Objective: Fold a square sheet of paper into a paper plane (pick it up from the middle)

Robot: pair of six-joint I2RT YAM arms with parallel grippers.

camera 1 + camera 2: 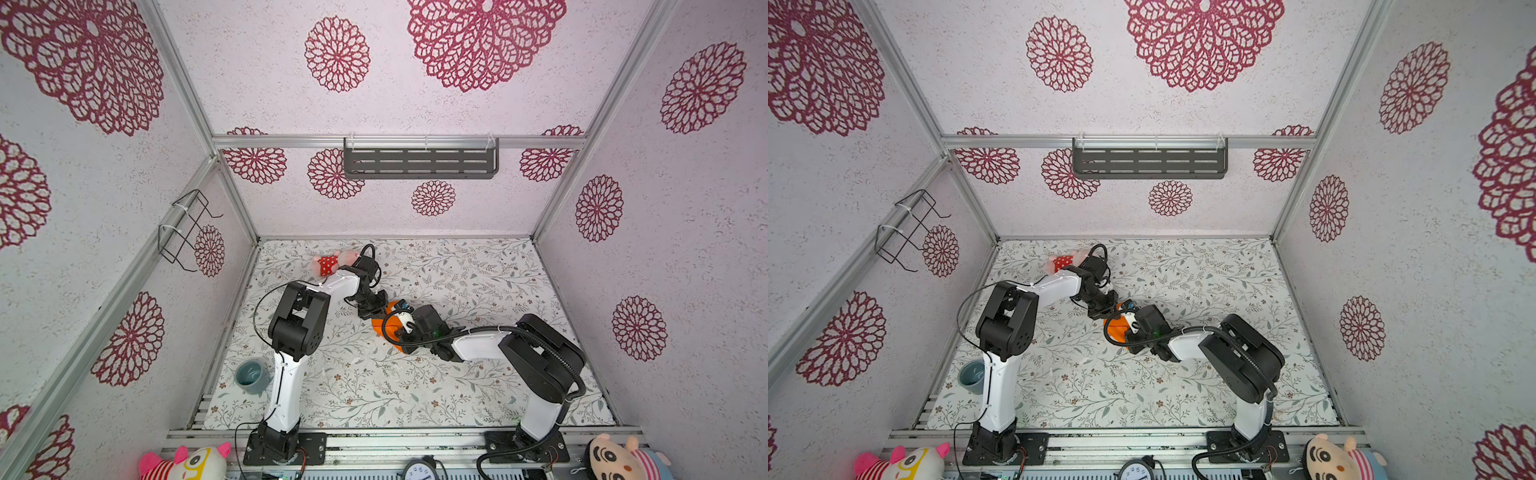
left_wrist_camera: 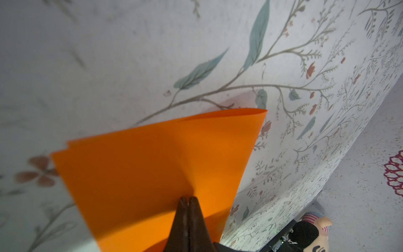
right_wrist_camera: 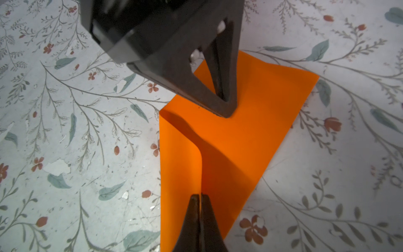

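A: Item, right gripper (image 3: 199, 196): fingers pressed together, pinching a raised ridge of the orange paper (image 3: 250, 135). Left gripper (image 2: 188, 198): fingers pressed together, tips on the same paper; pinch or plain press, cannot tell.

B: Paper: middle of the table (image 1: 478, 374), bent up into a raised fold. Handling?

A: Probably best: hold both points firm, pull the ridge straight, line up edges before creasing.

B: Room: cup (image 1: 250, 375) near left, well apart; bare table to the right; plush toy (image 1: 330, 264) far back, well clear of the paper.

Pale walls (image 1: 415, 104) with red floral medallions; dark slotted shelf (image 1: 419, 162) on the back wall; leaf-print table (image 1: 478, 266).
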